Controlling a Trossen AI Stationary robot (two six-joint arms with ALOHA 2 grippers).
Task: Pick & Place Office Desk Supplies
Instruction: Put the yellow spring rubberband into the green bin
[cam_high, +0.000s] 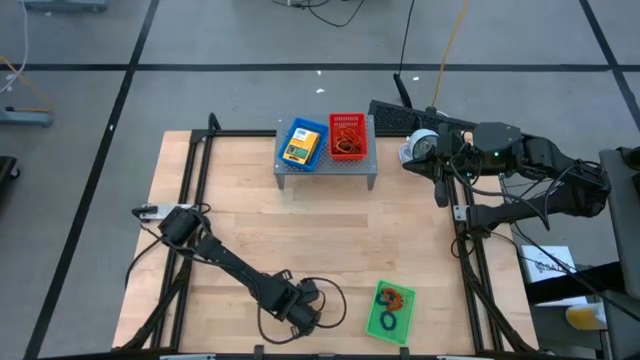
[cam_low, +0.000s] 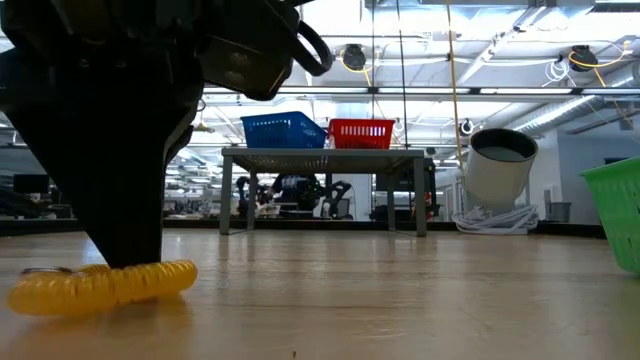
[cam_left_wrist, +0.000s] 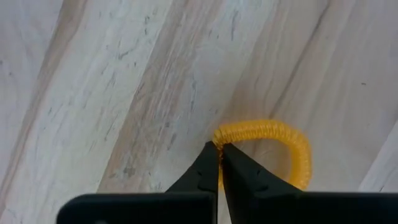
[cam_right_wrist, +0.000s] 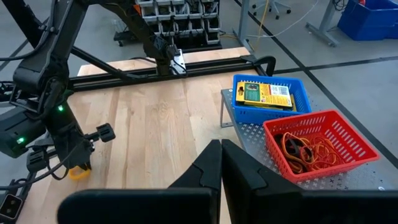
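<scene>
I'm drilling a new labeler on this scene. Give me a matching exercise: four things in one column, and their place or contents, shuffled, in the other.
Things:
1. blue tray
2. red tray
3. green tray
4. yellow coil ring

Place or contents:
A. on the bare wood, at the left pincer's shut tips
B. holds a crayon box
C. on the tabletop near the front edge, with rings inside
D. holds reddish rubber bands

Pairs: 1-B, 2-D, 3-C, 4-A

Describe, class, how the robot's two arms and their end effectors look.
Both arms are dark, jointed, with black cables looping beside them. The left end effector and right end effector each end in two black, tapered fingers. Small green lights glow on both arms.
</scene>
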